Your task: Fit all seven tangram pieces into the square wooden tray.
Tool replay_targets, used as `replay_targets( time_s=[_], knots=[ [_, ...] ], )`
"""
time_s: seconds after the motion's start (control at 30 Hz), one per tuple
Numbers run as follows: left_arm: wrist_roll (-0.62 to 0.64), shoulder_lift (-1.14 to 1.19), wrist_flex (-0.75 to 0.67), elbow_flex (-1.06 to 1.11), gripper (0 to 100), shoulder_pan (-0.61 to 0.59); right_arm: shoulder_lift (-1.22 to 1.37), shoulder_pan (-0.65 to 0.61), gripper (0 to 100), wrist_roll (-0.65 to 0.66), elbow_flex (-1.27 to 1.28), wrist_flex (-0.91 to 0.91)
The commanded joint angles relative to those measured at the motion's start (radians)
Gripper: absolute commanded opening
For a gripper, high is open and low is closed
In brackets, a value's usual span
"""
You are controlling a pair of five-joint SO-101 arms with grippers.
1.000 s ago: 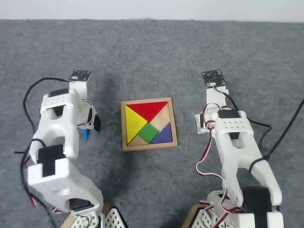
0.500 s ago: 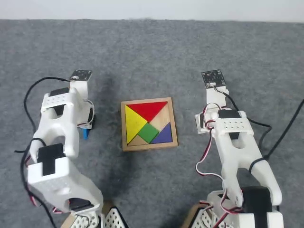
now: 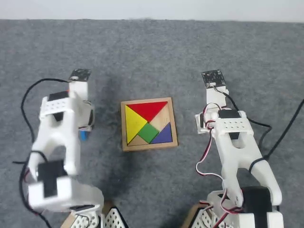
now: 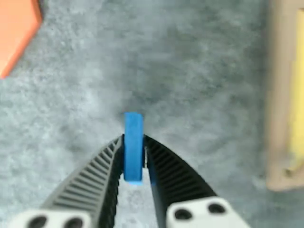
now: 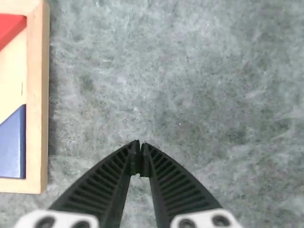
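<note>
Over on the left, the left arm (image 3: 59,123) stands well apart from the tray, and a bit of blue pokes out beside its wrist. From its own camera the left hand (image 4: 134,142) is pinching a blue piece (image 4: 133,127). The piece stands on edge, upright between the two ribbed black fingers (image 4: 102,166), with its top end sticking out past the tips. Whether its lower edge touches the grey worktop (image 3: 142,57) I cannot tell. An orange piece (image 4: 16,23) lies loose on the worktop in that same view, well away from the hand.

In the middle sits the square wooden tray (image 3: 174,123), flat on the worktop between the two arms. Five pieces lie inside it: a yellow triangle (image 3: 133,121) along the left side, a red triangle (image 3: 148,110) along the far side, a green square (image 3: 148,132) near the centre, a dark blue piece (image 3: 164,134) in the near right corner, and a small tan triangle in the near left corner. Bare wood shows in one spot — at the right side between red and dark blue.

To the right, the right arm (image 3: 232,137) is just beside the tray's right edge. The right hand (image 5: 140,152) has its fingers pressed together with nothing between them, over bare grey worktop — the tray's rim is close by on one side.
</note>
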Motion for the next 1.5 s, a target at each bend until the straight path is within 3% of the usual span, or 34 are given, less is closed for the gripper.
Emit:
replay_targets(
  time_s=[0.0, 0.1, 0.23, 0.37, 0.5, 0.83, 1.47],
  knots=[
    [0.087, -0.187, 0.014, 0.033, 1, 0.112, -0.059, 0.012, 0.6, 0.012, -0.011, -0.018],
    [0.249, -0.276, 0.012, 0.035, 1, 0.212, -0.059, 0.012, 0.6, 0.012, -0.011, -0.018],
    [0.371, -0.304, -0.048, 0.024, 1, 0.428, -0.059, 0.012, 0.6, 0.011, -0.011, -0.018],
    [0.505, -0.216, -0.144, 0.015, 1, 0.631, -0.059, 0.013, 0.6, 0.009, -0.011, -0.018],
    [0.608, -0.072, -0.244, -0.038, 1, 0.744, -0.061, 0.013, 0.6, 0.009, -0.011, -0.015],
    [0.646, 0.196, -0.279, -0.189, 1, 0.738, -0.061, 0.012, 0.6, 0.009, -0.011, -0.015],
    [0.641, 0.215, -0.281, -0.194, 4, 0.732, -0.053, 0.008, 0.6, 0.009, -0.011, -0.016]
  ],
)
